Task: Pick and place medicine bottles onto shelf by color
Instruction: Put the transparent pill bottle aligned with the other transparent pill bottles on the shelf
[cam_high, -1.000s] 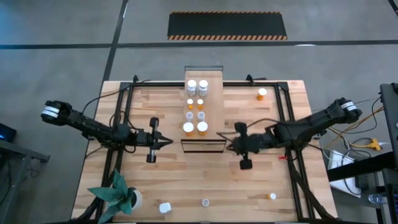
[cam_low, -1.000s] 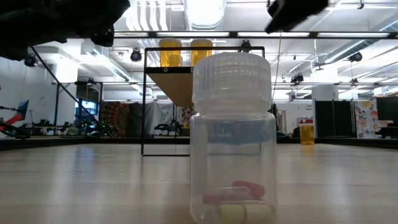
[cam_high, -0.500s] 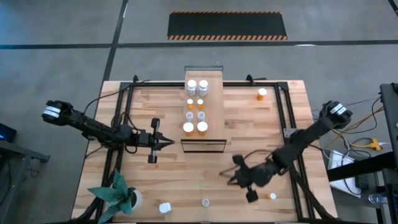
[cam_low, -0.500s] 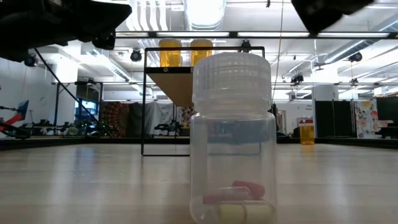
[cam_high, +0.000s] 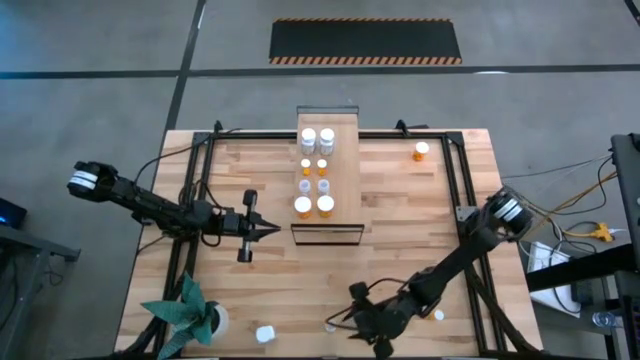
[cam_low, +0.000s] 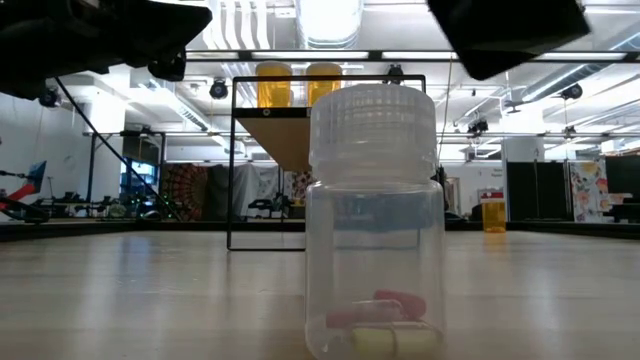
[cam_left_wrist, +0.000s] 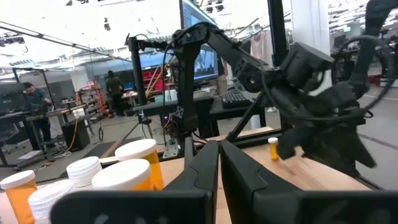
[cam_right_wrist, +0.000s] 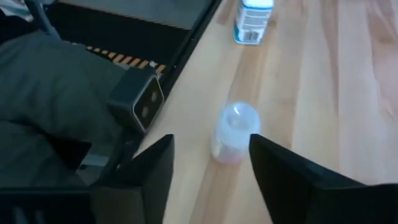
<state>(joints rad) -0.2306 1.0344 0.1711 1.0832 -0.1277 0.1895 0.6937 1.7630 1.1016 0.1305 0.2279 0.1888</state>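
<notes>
At 6 o'clock on the worktop (cam_high: 400, 200), the right end effector (cam_high: 352, 322) hangs fingers spread just beside a clear bottle (cam_high: 330, 325). Toward 9 o'clock, the left end effector (cam_high: 272, 230) waits pressed together. At 12 o'clock, the shelf (cam_high: 347, 160) carries 8 medicine bottles (cam_high: 314, 207).

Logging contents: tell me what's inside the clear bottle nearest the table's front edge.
Through the clear bottle the low view shows a few capsules on its bottom, one reddish, others pale. The white cap hides the top.
</notes>
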